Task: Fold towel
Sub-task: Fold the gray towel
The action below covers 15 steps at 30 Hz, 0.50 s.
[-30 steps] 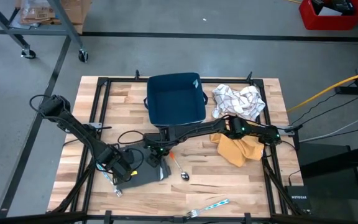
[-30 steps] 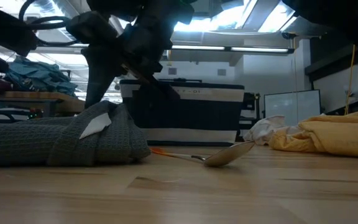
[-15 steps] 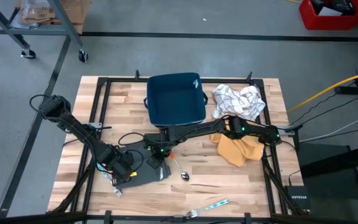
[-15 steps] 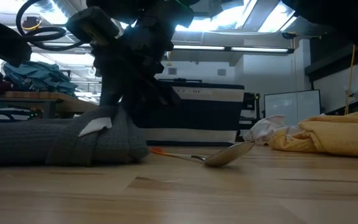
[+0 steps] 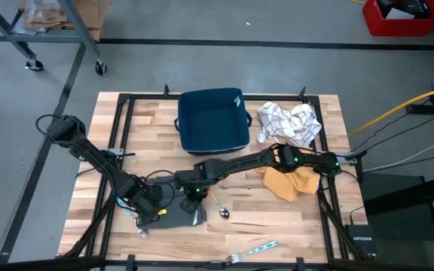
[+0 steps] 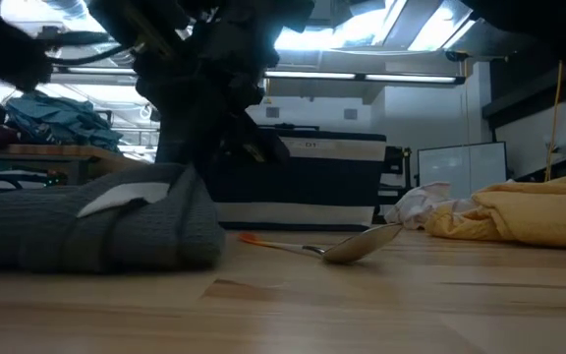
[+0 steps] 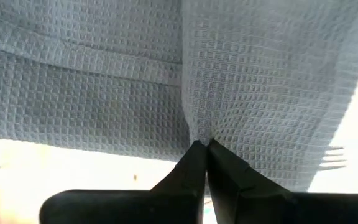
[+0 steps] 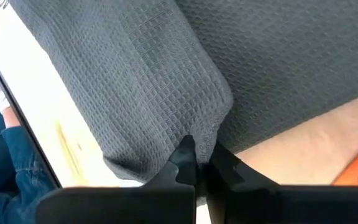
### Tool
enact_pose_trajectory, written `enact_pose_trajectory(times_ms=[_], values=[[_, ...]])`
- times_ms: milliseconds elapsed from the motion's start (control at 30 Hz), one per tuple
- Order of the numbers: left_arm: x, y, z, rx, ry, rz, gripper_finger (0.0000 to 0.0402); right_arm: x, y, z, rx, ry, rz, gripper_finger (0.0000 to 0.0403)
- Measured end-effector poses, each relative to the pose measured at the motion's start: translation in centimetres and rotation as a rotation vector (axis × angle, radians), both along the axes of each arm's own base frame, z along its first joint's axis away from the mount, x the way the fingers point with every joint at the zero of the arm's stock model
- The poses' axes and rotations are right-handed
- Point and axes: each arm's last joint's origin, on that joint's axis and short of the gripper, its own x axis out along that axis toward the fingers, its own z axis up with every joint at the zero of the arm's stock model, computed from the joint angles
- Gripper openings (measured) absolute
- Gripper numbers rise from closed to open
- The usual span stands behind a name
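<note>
- The gray towel lies on the wooden table, in the lower left part of the top picture.
- The left gripper sits at the left edge of the towel. Its two fingers are pressed together, and they pinch a fold of the gray cloth.
- From the left wrist camera, the towel fills the picture and bunches up right where the finger tips meet.
- The right gripper comes in from the right side and reaches down to the top right corner of the towel. Its fingers are pressed together too, with an edge of the towel caught between them.
- From the right wrist camera, the towel hangs in a thick fold at the finger tips.
- In the low picture the towel is a soft heap on the left, with a small white tag on top.
- A spoon lies just to the right of the towel, near the middle of the top picture.
- A dark blue tray sits above it, at the top middle.
- A white checked cloth is to the right of the tray.
- A yellow cloth lies below the white one.
- A fork lies near the bottom edge of the table.
</note>
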Motion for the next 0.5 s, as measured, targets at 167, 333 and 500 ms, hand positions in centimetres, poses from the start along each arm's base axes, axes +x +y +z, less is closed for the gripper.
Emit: enact_pose_trajectory(times_ms=[167, 333, 500], values=[[0.2, -0.2, 1.5, 0.013, 0.011, -0.02, 0.0002, -0.1, 1.1, 1.0, 0.0, -0.015, 0.018, 0.0016], [0.4, -0.3, 2.7, 0.022, 0.019, -0.022, 0.0001, 0.1, 2.0, 3.6, -0.055, -0.104, 0.006, 0.0009], [0.2, 0.1, 4.2, 0.098, 0.018, -0.014, 0.0001, -0.5, 1.4, 5.7, -0.145, -0.142, -0.046, 0.0011]])
